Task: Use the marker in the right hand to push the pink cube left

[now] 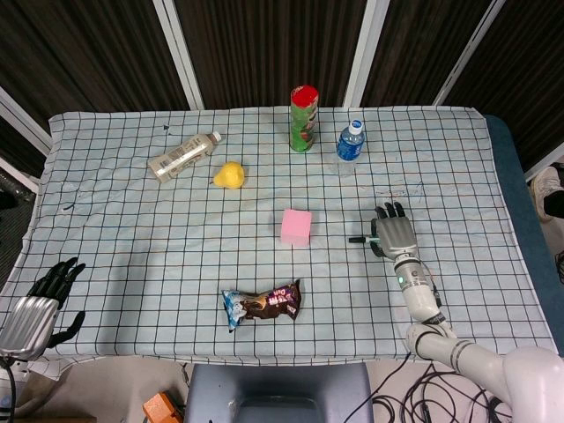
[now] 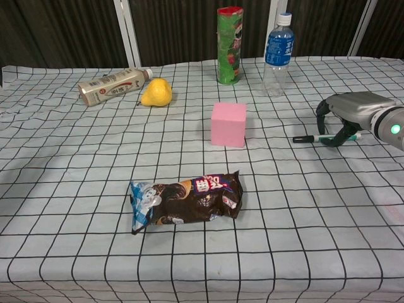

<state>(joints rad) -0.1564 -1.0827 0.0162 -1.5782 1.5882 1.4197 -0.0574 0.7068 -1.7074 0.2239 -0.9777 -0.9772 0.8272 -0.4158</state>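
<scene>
**Right hand over the marker, pink cube apart to its left**

Nearest to the robot, at the front left corner of the checked white tablecloth (image 1: pixel 132 291), the left hand (image 1: pixel 40 304) hangs at the table edge with its dark fingers apart, holding nothing. A little further in lies the dark brown crinkled snack packet (image 2: pixel 186 202), flat on the cloth in front of the cube.

In the middle row, the right hand (image 2: pixel 347 113) is arched over the slim green-and-white marker with a black tip (image 2: pixel 312 137). Its dark fingers (image 2: pixel 331 136) curl down around the rear part of the marker. Whether they really pinch it or only cage it, I cannot tell. The marker lies about level, and its black tip points left toward the pink foam cube (image 2: pixel 228 124). The cube stands on the cloth near the centre of the table, clearly apart from the marker tip, with bare cloth between them.

Behind the cube, to the left, are a yellow pear (image 2: pixel 156 93) and a beige plastic bottle lying on its side (image 2: pixel 113 86). At the far side stand an upright green tube can with a red lid (image 2: pixel 229 45) and a clear water bottle with a blue label (image 2: pixel 278 47), close beside each other.
</scene>
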